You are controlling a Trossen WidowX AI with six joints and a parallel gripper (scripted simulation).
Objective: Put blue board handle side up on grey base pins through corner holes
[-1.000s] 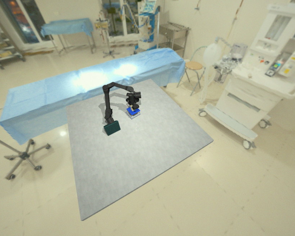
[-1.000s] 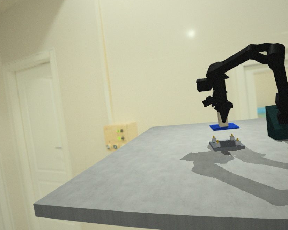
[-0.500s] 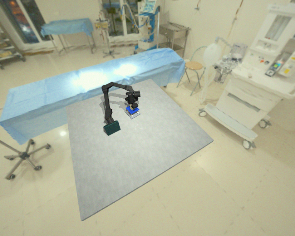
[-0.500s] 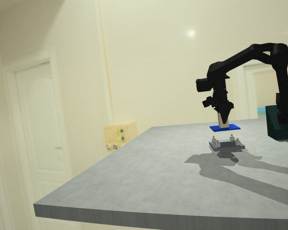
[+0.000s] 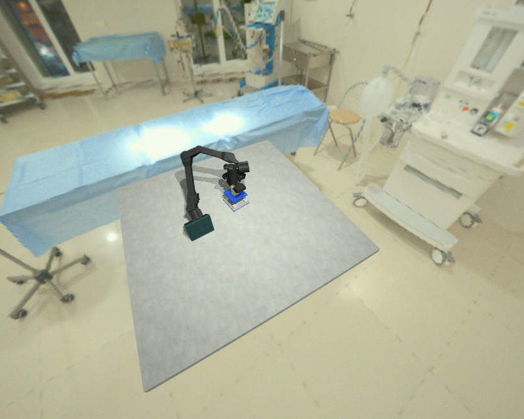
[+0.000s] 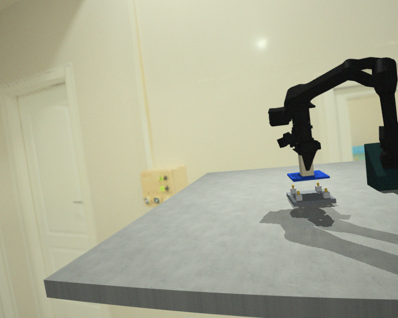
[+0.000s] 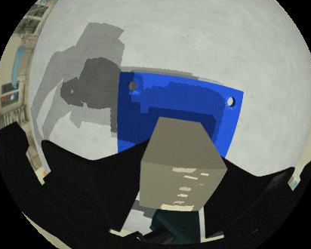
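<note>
The blue board [image 5: 236, 198] [image 6: 320, 175] [image 7: 186, 93] is held roughly level above the grey base, handle up. My gripper [image 5: 237, 189] [image 6: 307, 169] [image 7: 177, 147] points down and is shut on its beige square handle [image 6: 302, 166] [image 7: 182, 142]. The grey base [image 5: 234, 209] [image 6: 313, 202] lies on the table under the board. A gap shows between the board and the gold pins in the exterior view. Two far corner holes show in the wrist view; the near ones are hidden. No pins show in the wrist view, and whether the holes line up cannot be told.
The grey table [image 5: 243, 289] [image 6: 199, 244] carries the arm's dark green mount [image 5: 199, 227] [image 6: 374, 177], which stands beside the base. A blue-draped bed [image 5: 98, 158] stands beyond the table edge. Arm shadows fall around the base.
</note>
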